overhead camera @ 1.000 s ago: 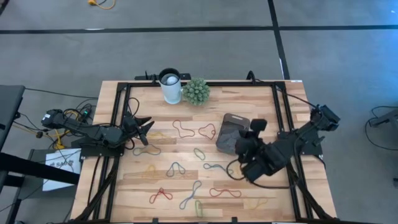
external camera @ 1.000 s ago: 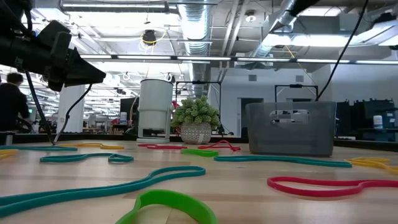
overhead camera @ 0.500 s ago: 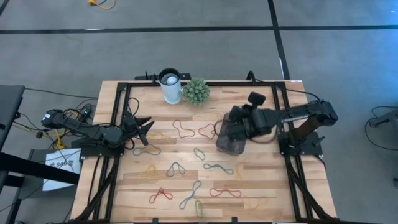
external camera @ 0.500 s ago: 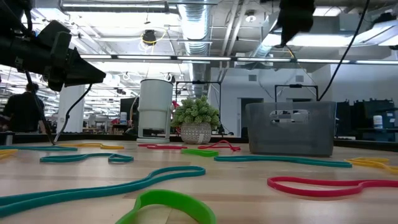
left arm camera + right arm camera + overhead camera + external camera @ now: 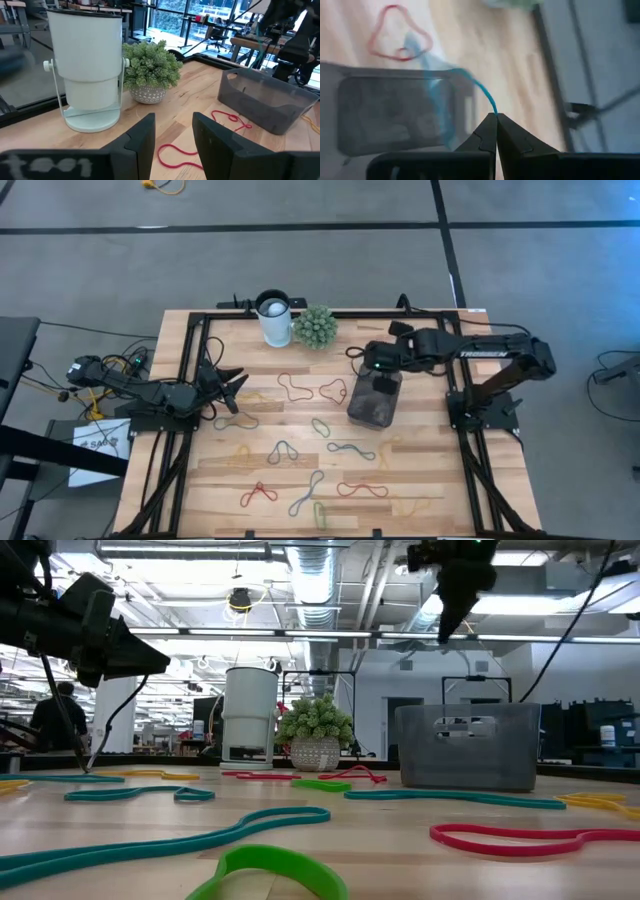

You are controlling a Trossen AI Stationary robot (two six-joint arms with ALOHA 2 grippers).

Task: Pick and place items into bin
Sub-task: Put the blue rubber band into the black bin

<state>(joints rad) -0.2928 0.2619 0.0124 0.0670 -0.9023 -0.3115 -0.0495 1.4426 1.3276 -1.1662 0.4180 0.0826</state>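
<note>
**A:** Surface and room?

**B:** One wooden table [image 5: 420, 480] with a black frame, standing on grey floor. At its 12 o'clock edge: a white cylindrical cup [image 5: 273, 319] and, touching its right side, a green spiky plant ball [image 5: 315, 326]. Behind the table, an open hall with ceiling ducts, strip lights and a person [image 5: 52, 712] far off at 9 o'clock in the low view.

**A:** Task items?

**B:** Loose rubber bands over the middle and 6 o'clock half of the table: two red bands [image 5: 333, 389] near the centre, a green band [image 5: 321, 426] below them, a blue-grey band [image 5: 350, 450], a red band [image 5: 258, 495] and another red band [image 5: 361, 489] toward 6 o'clock, yellow ones faint on the wood. The translucent grey bin [image 5: 374, 396] stands right of centre, at about 3 o'clock from the red pair.

**A:** Grippers?

**B:** Right gripper [image 5: 495, 116]: raised above the bin's 12 o'clock end, jaws pinched together on a blue rubber band [image 5: 442, 95], which hangs from the tips over the bin's opening. Left gripper [image 5: 173, 131]: raised above the table at the table's 9 o'clock side, jaws parted, holding nothing, facing the cup and plant ball.
</note>
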